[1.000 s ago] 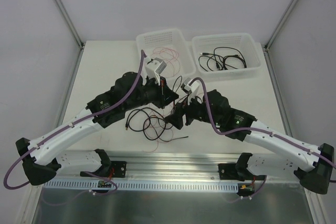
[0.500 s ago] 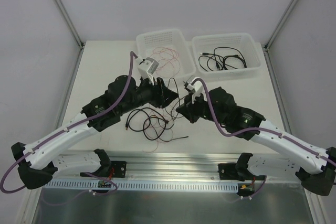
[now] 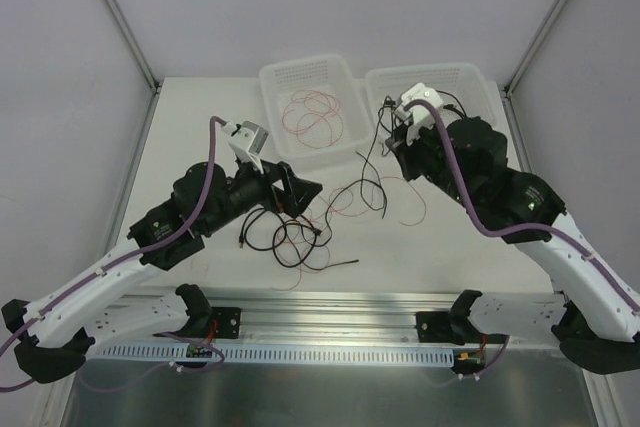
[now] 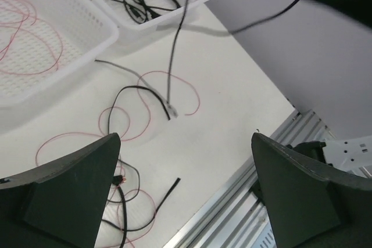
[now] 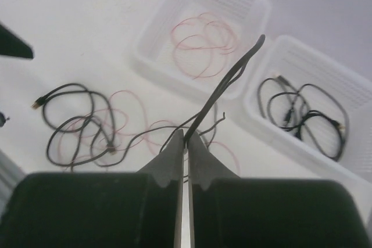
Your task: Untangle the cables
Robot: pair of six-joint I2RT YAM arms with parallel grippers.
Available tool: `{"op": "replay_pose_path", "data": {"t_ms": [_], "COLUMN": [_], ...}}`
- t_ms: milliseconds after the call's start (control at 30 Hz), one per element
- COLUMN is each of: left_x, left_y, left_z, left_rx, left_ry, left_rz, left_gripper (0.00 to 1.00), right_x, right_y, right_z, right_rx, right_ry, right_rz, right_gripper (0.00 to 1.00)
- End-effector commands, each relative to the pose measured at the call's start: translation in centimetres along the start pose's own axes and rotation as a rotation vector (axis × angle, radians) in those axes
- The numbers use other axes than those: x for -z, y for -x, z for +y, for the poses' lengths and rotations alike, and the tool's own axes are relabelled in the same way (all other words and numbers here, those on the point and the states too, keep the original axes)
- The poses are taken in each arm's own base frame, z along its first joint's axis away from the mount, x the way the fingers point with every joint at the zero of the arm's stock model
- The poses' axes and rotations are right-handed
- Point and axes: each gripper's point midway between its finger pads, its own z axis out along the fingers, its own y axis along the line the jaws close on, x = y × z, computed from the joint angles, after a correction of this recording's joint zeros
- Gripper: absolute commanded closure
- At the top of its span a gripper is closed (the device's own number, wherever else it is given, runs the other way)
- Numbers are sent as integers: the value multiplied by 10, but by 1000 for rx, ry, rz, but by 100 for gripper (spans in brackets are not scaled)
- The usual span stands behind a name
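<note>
We see the cables (image 3: 285, 232) as two kinds: thin black leads with small plug ends, and finer red wires (image 3: 345, 197). Most of them lie in a loose knot on the white table (image 3: 200, 127), near its front edge and just ahead of the left gripper (image 4: 185, 139). Black loops lie over one another there, with red loops threaded through them. One plug (image 5: 36, 104) at the knot's left side has a yellowish tip. More red wire trails in open curls to the right of the knot, toward the middle of the table.

The right gripper (image 5: 186, 137) is pinched tight on one black cable (image 5: 224, 88) and holds it raised above the table, near the front of the right basket (image 3: 480, 82). From the pinch one part runs up and away, and the other hangs down in a loop to a free end. In the left wrist view a black strand hangs down and bends back up just over a red curl.

The left gripper's fingers stand wide apart, well above the table, and we see nothing between them.

Two white perforated baskets sit side by side at the table's far edge. The left basket (image 3: 275, 77) holds coils of red wire. The right basket holds a small heap of black cables (image 5: 302, 114) with their plugs showing.
</note>
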Motion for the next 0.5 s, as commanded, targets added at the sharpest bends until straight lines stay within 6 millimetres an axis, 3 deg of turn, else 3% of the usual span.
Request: {"op": "replay_pose_path", "data": {"t_ms": [0,100,167,200,300,367,400,467], "left_x": [3,5,7,9,12,14,15,16], "left_y": [-16,-37,-42,-51,-58,-64,-66,-71], "left_z": [28,57,78,86,118,137,145,162], "left_rx": [-32,-28,-16,-20,-45,-61,-89,-112], "left_ry": [82,153,210,227,313,368,390,440], "left_rz": [27,90,108,141,182,216,227,254], "left_gripper": [3,1,1,1,1,1,1,1], "right_x": [15,17,12,20,18,14,-2,-16], "right_y": [43,83,99,122,151,157,158,149], "right_z": [-51,-85,-107,-118,-149,-172,-179,-203], "right_rx": [111,130,147,139,141,135,131,97], "right_ry": [-174,-274,-341,-378,-467,-519,-516,-550], "right_rz": [-53,-123,-144,-212,-279,-288,-286,-270], "right_gripper": [99,99,99,99,99,99,99,99]}}
